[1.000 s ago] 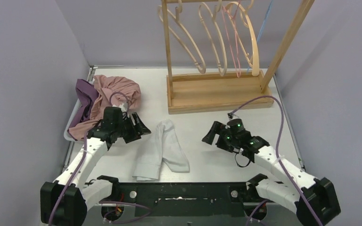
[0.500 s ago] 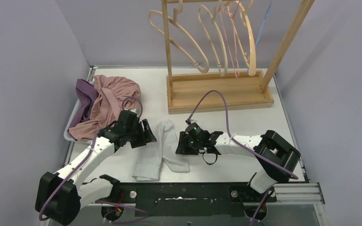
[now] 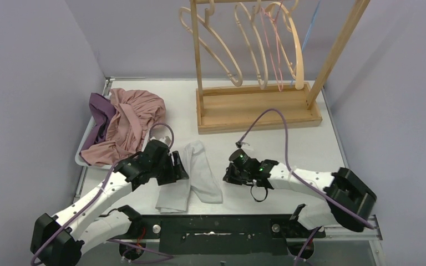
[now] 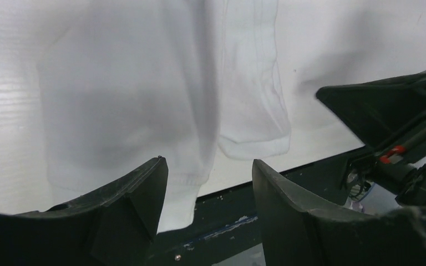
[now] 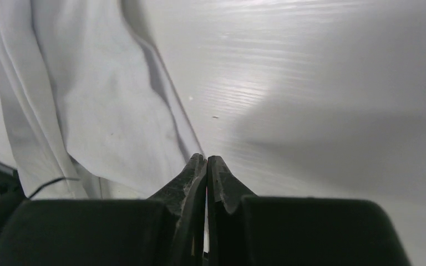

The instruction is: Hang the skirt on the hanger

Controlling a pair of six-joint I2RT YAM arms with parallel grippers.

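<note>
At the centre of the table (image 3: 316, 149), seen from overhead, a white skirt (image 3: 191, 177) lies crumpled on the surface, not yet lifted. Over the last second both arms have closed in on it. The left gripper (image 3: 181, 166) has slid from beside the pile of pink and purple clothes (image 3: 125, 119) at 10 o'clock to the skirt's 9 o'clock edge. Its wrist view shows the fingers spread wide, with cloth under the gap between them. The right gripper (image 3: 228, 175) swung in from 3 o'clock to the skirt's right edge, then eased back a little. Its fingers are pressed together with no cloth visibly between them, and the tip sits just beside the fabric's edge. The right gripper is drawing away empty while the left stays over the skirt, with no grasp made so far.

The skirt's long axis runs from about 1 o'clock to 7 o'clock. Its narrow end, likely the waist, points toward the wooden rack (image 3: 255, 108) and its hangers (image 3: 219, 47) at 12 o'clock. The wider end splays toward the arm bases at 6 o'clock.
</note>
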